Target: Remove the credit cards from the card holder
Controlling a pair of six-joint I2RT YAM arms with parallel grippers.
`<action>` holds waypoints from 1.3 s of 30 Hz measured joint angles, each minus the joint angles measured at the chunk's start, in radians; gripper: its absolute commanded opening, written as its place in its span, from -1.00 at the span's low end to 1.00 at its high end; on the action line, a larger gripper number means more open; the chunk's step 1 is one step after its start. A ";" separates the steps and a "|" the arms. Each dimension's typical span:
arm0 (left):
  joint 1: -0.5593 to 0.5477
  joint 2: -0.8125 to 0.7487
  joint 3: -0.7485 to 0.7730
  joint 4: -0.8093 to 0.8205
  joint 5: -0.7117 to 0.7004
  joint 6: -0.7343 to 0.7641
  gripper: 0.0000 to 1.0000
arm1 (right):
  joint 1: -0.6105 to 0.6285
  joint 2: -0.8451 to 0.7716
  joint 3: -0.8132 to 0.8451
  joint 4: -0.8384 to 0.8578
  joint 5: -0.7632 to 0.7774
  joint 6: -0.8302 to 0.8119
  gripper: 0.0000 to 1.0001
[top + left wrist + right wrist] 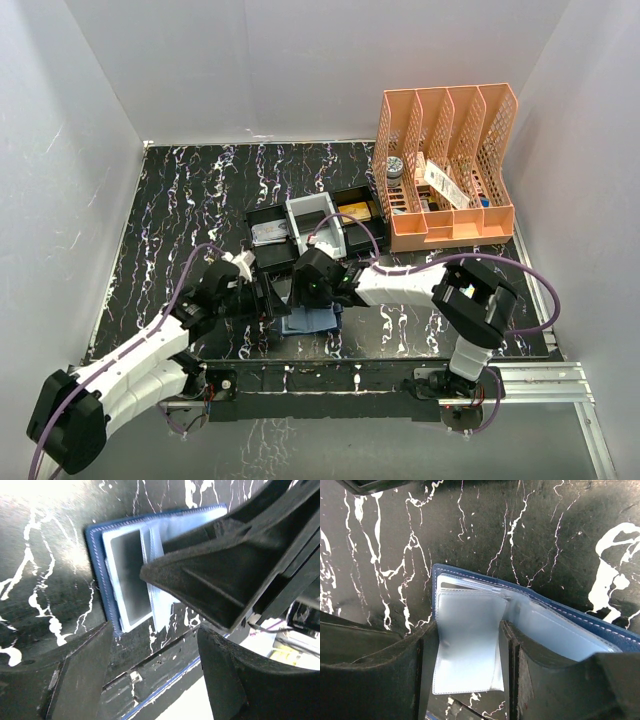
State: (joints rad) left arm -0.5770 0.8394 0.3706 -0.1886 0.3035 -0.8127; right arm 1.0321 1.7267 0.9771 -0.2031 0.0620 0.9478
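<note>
The navy card holder lies open on the black marbled table between both grippers. In the left wrist view its navy rim frames pale sleeves, and a grey-silver credit card sits in one sleeve. In the right wrist view the holder shows its pale blue inside. One clear sleeve flap stands up between the fingers of my right gripper, whose jaws are apart at the flap's width. My left gripper is open and empty just beside the holder's near-left edge. The right gripper's finger crosses over the holder.
A black-and-white compartment tray stands just behind the holder, with a tan-gold block in it. An orange mesh file organiser with small items is at the back right. The table's front edge runs right below the holder.
</note>
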 measured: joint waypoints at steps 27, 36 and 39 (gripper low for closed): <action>-0.016 0.245 -0.082 0.335 0.186 -0.045 -0.17 | -0.038 -0.006 -0.044 0.099 -0.097 0.030 0.05; -0.021 0.270 -0.108 0.398 0.205 -0.085 -0.11 | -0.056 -0.025 -0.045 0.089 -0.129 0.023 0.32; -0.022 0.286 -0.099 0.402 0.206 -0.085 -0.09 | -0.061 -0.051 -0.045 0.055 -0.117 0.022 0.38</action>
State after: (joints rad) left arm -0.5987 1.1252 0.2714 0.2131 0.5095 -0.8974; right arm 0.9707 1.6756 0.9325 -0.1478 -0.0551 0.9699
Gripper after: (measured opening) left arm 0.447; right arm 0.664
